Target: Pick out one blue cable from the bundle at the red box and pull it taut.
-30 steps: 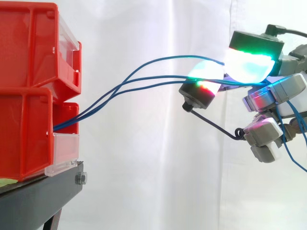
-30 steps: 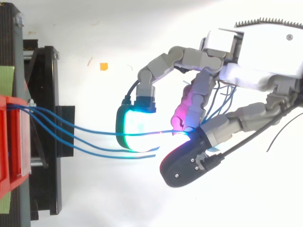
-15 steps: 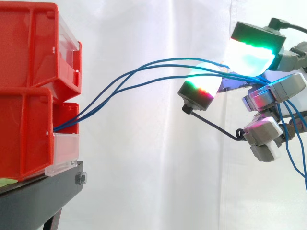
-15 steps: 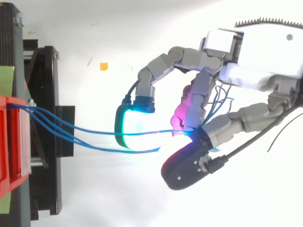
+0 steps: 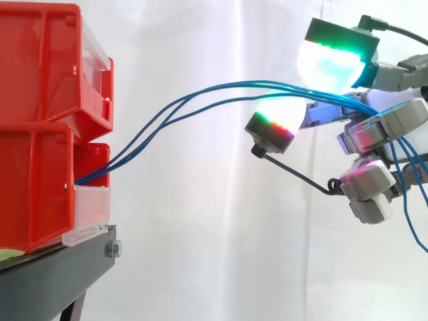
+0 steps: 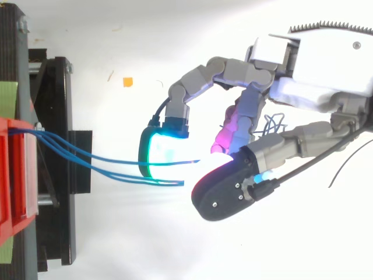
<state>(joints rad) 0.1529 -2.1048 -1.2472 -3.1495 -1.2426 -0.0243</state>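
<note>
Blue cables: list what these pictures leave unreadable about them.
- Side view: where the blue cables start is hidden inside the red box.
- Side view: their loose ends are cut off by the right edge.
- Top view: glare from the pads of the hand hides how many are pinched.

Cuts red bins (image 5: 40, 80) at frame's left edge; loses blue cables (image 6: 166, 182) inside them and behind hand (image 6: 326, 93) at right.

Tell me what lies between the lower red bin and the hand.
Only the blue cables, arching from the lower red bin up into the hand; the side view shows just white curtain behind.
</note>
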